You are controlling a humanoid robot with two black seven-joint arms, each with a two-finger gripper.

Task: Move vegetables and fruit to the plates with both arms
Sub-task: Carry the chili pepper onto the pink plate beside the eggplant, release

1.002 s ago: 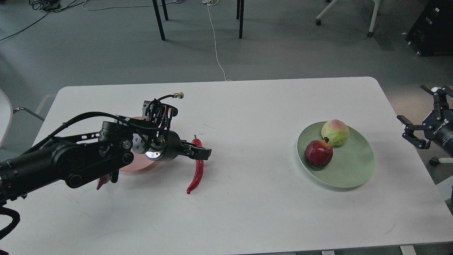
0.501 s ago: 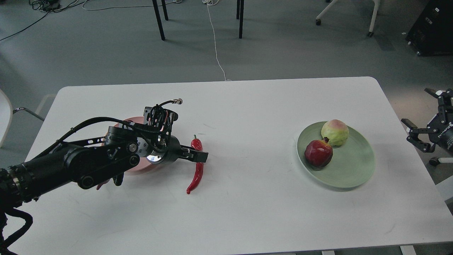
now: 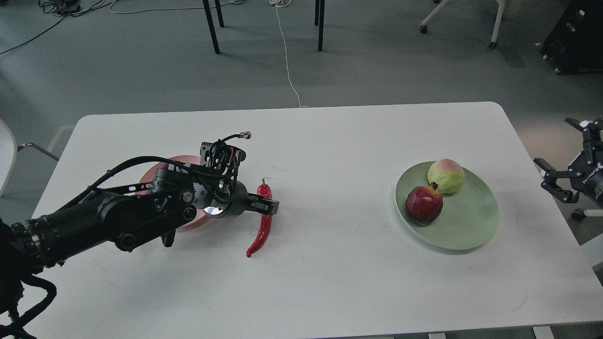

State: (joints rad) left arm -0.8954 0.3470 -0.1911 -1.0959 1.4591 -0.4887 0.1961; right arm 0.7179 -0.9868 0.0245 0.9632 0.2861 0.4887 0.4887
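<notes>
My left gripper (image 3: 269, 207) is low over the table, its fingers pinched across the upper part of the red chili pepper (image 3: 260, 231), which lies on the table. Behind my left arm the pink plate (image 3: 150, 178) shows only in part. The eggplant is hidden by the arm. On the pale green plate (image 3: 471, 239) at the right sit the dark red pomegranate (image 3: 424, 203) and the yellow-green fruit (image 3: 446, 176). My right gripper (image 3: 557, 143) is open and empty, beyond the table's right edge.
The white table (image 3: 330, 273) ends close to the green plate on the right. Chair and table legs (image 3: 320, 28), a white cable (image 3: 287, 70) and a black case (image 3: 574, 37) are on the floor beyond. A white chair (image 3: 4, 155) stands at the left.
My left gripper has sunk lower and its fingers have drawn in onto the chili, which has shifted a little. My right gripper has stayed about where it was.
</notes>
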